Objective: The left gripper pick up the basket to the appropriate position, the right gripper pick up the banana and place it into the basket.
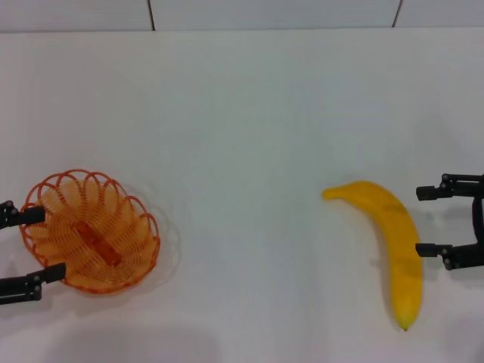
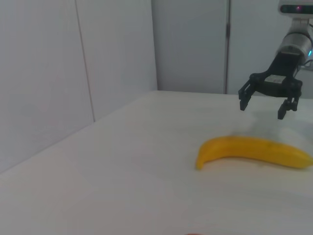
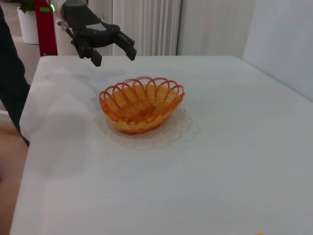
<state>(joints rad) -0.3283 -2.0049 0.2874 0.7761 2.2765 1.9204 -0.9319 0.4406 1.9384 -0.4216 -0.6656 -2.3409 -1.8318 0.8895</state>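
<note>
The orange basket [image 1: 91, 231] stands on the white table at the left; it also shows in the right wrist view [image 3: 142, 103]. My left gripper [image 1: 53, 243] is open and empty, its fingers either side of the basket's left rim. The right wrist view shows this gripper [image 3: 111, 54] hovering above and just beyond the basket, not touching it. The yellow banana [image 1: 389, 234] lies flat at the right and also shows in the left wrist view [image 2: 254, 151]. My right gripper [image 1: 417, 221] is open and empty beside the banana's right side, raised above the table [image 2: 268, 105].
The white table [image 1: 242, 136] runs back to a grey wall. In the right wrist view, a red object [image 3: 45, 27], a white pot [image 3: 27, 24] and a dark shape [image 3: 10, 73] stand off the table's left end.
</note>
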